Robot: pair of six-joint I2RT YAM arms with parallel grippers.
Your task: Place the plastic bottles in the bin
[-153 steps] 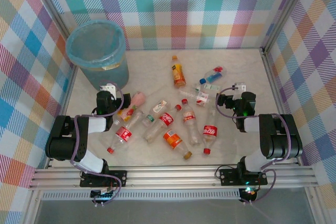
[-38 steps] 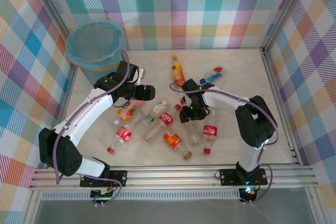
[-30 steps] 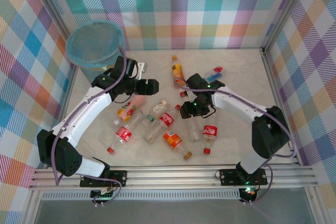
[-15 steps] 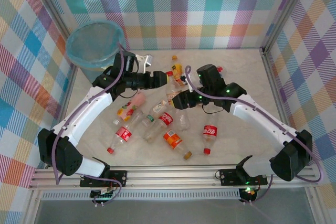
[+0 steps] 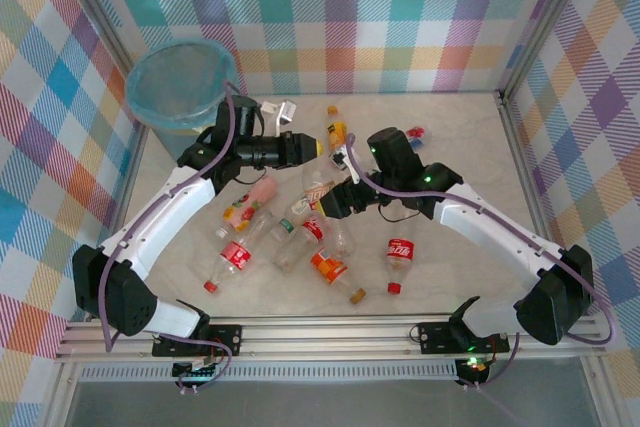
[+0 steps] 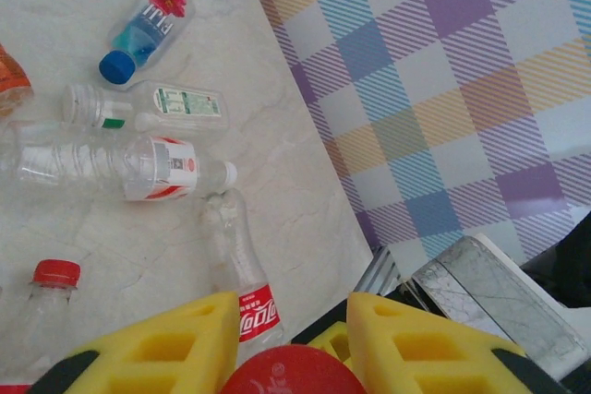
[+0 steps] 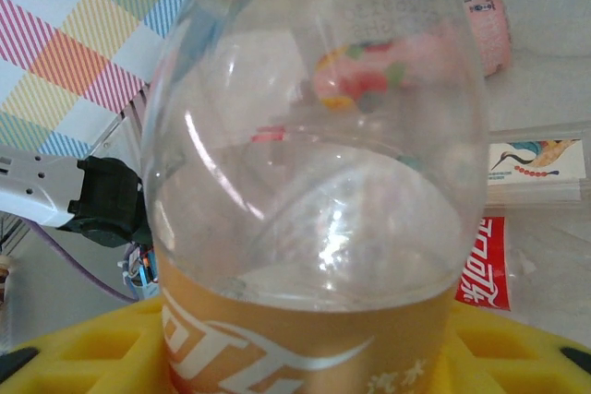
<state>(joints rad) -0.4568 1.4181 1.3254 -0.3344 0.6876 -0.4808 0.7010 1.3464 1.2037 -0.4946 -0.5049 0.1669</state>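
You're mid-handover, I judge: your right claw (image 7: 314, 348) pinches a clear bottle (image 7: 314, 163) over the table (image 5: 470, 137), and your left claw (image 6: 294, 343) looks pressed onto its red cap (image 6: 291, 374). Next, let the right go and swing left to the bin (image 5: 140, 97).

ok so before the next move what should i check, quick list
1. right pincer gripping the gold-label bottle: ok
2. left pincer closed on the red cap: ok
3. red cap belongs to the gold-label bottle: cannot tell
4. bin mouth unobstructed: ok
5. gold-label bottle above the bin: not ok, it hangs over the table, right of the bin
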